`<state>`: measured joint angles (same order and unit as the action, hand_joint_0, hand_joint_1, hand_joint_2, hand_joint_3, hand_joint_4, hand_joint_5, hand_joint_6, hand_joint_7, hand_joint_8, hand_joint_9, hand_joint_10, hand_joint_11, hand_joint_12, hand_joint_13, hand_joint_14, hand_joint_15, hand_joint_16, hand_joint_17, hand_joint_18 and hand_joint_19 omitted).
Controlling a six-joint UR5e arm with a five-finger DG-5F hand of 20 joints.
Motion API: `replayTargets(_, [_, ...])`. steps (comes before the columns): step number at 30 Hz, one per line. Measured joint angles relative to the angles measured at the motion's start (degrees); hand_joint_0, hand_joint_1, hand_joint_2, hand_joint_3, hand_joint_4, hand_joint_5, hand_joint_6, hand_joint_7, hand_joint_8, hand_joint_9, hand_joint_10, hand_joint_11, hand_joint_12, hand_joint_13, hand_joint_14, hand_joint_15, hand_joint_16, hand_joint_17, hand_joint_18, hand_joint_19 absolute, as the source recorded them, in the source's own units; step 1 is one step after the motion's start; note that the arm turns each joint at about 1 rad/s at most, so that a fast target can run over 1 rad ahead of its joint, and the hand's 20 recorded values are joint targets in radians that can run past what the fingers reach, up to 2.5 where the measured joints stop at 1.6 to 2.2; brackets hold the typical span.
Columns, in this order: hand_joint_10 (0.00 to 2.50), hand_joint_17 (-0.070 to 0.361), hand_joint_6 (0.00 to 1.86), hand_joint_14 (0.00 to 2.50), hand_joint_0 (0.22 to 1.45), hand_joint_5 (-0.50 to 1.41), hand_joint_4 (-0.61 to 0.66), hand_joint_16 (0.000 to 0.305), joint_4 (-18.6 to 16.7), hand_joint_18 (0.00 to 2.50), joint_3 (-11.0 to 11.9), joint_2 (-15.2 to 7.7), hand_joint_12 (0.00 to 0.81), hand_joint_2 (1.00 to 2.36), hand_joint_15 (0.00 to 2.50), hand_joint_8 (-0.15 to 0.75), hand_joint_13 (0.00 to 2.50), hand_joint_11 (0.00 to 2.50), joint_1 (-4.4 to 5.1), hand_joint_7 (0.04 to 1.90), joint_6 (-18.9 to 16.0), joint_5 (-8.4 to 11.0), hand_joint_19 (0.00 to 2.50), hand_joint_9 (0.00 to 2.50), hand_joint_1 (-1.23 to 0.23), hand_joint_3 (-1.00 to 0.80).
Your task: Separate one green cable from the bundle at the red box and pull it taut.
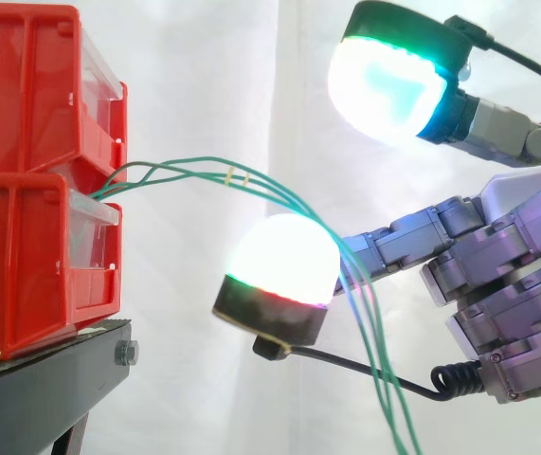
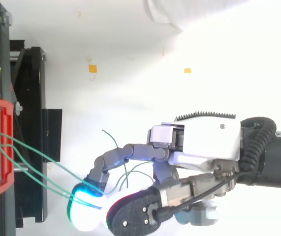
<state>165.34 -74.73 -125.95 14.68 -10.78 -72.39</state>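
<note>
Thin smooth green cables (image 1: 189, 169) arc from the blocky red plastic box (image 1: 24, 265), drooping across the grey segmented hand (image 1: 516, 284); can't tell if gripped.

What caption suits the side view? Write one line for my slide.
Slack thin green cables droop from stacked red plastic bins past the robot's hand.

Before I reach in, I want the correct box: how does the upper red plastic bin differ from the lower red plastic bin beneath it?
The upper red plastic bin is stacked on top; the lower red plastic bin rests on the black stand. The thin green cables come out at the lower bin's clear front lip, just under the upper bin, whose own front shows none. Both are red with a clear front panel.
</note>
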Motion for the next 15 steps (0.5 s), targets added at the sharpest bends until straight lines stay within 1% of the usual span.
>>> replayTargets(3, [0.03,0.132,0.5,0.01,0.67,0.1,0.21,0.058,0.0,2.31,0.0,0.0,0.288,1.0,1.52,0.18,2.11,1.12,0.0,1.01,0.0,0.02,0.94,2.16,-0.59,-0.49])
replayTargets(4, [0.03,0.132,0.5,0.01,0.67,0.1,0.2,0.059,0.0,2.31,0.0,0.0,0.282,1.0,1.52,0.183,2.12,1.12,0.0,1.02,0.0,0.03,0.94,2.16,-0.6,-0.48])
replayTargets(5, [0.03,0.132,0.5,0.01,0.67,0.1,0.2,0.059,0.0,2.31,0.0,0.0,0.295,1.0,1.51,0.183,2.13,1.12,0.0,1.03,0.0,0.04,0.94,2.16,-0.61,-0.47])
replayTargets(6, [0.03,0.131,0.5,0.01,0.67,0.1,0.19,0.058,0.0,2.31,0.0,0.0,0.287,1.0,1.52,0.183,2.13,1.11,0.0,1.03,0.0,0.06,0.95,2.17,-0.61,-0.47])
replayTargets(7, [0.03,0.131,0.5,0.01,0.67,0.1,0.18,0.058,0.1,2.32,0.0,0.0,0.296,1.0,1.52,0.174,2.13,1.13,0.0,1.04,0.0,0.09,0.94,2.18,-0.62,-0.46])
replayTargets(9, [0.03,0.132,0.5,0.01,0.67,0.1,0.19,0.059,0.1,2.32,0.0,0.0,0.287,1.0,1.51,0.178,2.14,1.14,0.0,1.05,0.0,0.14,0.94,2.19,-0.62,-0.47])
replayTargets(11, [0.03,0.133,0.5,0.01,0.67,0.1,0.18,0.059,0.2,2.33,0.0,0.0,0.297,1.0,1.51,0.178,2.15,1.12,0.01,1.05,0.1,0.48,0.94,2.19,-0.61,-0.48])
replayTargets(12, [0.03,0.131,0.5,0.01,0.67,0.1,0.18,0.058,0.2,2.33,0.0,0.0,0.29,1.0,1.54,0.182,2.14,1.11,0.0,1.05,0.1,0.7,0.96,2.19,-0.61,-0.49])
replayTargets(15, [0.03,0.132,0.5,0.01,0.66,0.1,0.18,0.059,0.3,2.33,0.0,0.0,0.295,1.0,1.52,0.177,2.15,1.14,0.0,1.05,0.3,1.71,0.96,2.19,-0.61,-0.49])
